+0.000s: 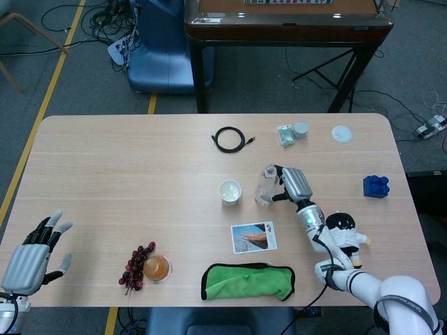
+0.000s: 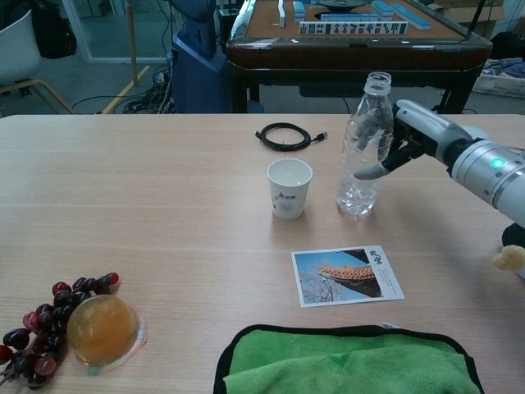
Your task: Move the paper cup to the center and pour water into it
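A pale wood-grain table [image 1: 126, 160] with rounded corners is being shown from above, standing on grey carpet marked with yellow floor lines; at 12 o'clock beyond it a dark-framed mahjong table [image 2: 353, 37] is being seen, with a blue chair base [image 1: 162, 49] and loose cables at 11 o'clock. Near the table's 6 o'clock edge a green cloth [image 1: 248, 280] with a black border is lying, and a photo card [image 1: 254, 236] is lying just above it. At 7 o'clock a bunch of dark grapes [image 1: 138, 264] is lying against an orange jelly cup [image 1: 158, 268]. A black cable coil [image 1: 230, 139] is lying at 12 o'clock, with a blue toy block [image 1: 376, 186] at 3 o'clock and a small black-and-white plush toy [image 1: 343, 234] at 4 o'clock. The right arm is being extended from the 5 o'clock corner toward the centre, and the right hand [image 2: 410, 139] is being wrapped around the upper body of an uncapped clear water bottle [image 2: 362, 160], which is standing upright with its base on the table and a little water in the bottom. The paper cup [image 2: 289, 187] is standing upright near the table's centre, just beside the bottle at its 9 o'clock, not touching it. The left hand [image 1: 31, 255] is being held at the 8 o'clock corner, fingers spread apart, holding nothing.
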Robot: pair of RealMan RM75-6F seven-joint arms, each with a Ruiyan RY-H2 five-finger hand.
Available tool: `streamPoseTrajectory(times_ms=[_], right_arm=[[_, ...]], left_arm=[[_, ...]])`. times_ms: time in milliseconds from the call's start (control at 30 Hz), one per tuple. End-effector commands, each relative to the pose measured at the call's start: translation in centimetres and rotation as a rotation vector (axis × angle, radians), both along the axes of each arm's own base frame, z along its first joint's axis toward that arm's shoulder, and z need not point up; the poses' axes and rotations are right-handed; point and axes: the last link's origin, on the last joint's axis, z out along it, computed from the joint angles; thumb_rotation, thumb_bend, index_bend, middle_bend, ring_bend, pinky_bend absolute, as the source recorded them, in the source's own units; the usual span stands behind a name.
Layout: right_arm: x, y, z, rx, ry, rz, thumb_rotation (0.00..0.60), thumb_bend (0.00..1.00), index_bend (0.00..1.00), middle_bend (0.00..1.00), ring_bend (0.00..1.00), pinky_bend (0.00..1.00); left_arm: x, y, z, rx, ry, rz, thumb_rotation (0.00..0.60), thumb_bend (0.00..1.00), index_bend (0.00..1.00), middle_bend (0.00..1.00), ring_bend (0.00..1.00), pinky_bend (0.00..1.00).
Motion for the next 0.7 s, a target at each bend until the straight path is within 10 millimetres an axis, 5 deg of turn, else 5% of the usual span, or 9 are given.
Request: streamPoseTrajectory(times_ms=[33,333,700], right_arm=[[-0.4,0.2,0.1,0.035,-0.024,-0.011,0.600,0.00,0.43,0.33,0.32,0.48],[-1.3,0.2,1.2,0.069,0.010,-0.016,0.600,0.00,0.17,0.15,0.20,0.37],[-1.9,0.7,3.7,0.023,0.070,-0.013,0.600,0.00,0.06,0.09,0.16,0.36]], left_arm=[[0.0,0.0,0.0,0.000,0.000,0.001,0.600,0.38,0.19,0.00,0.00,0.18],[-0.1,0.1,-0.1,-0.004,0.002,0.004,0.600,0.38,0.19,0.00,0.00,0.18],[-0.2,0.1,-0.2,-0.006,0.005,0.006,0.600,0.38,0.19,0.00,0.00,0.18]])
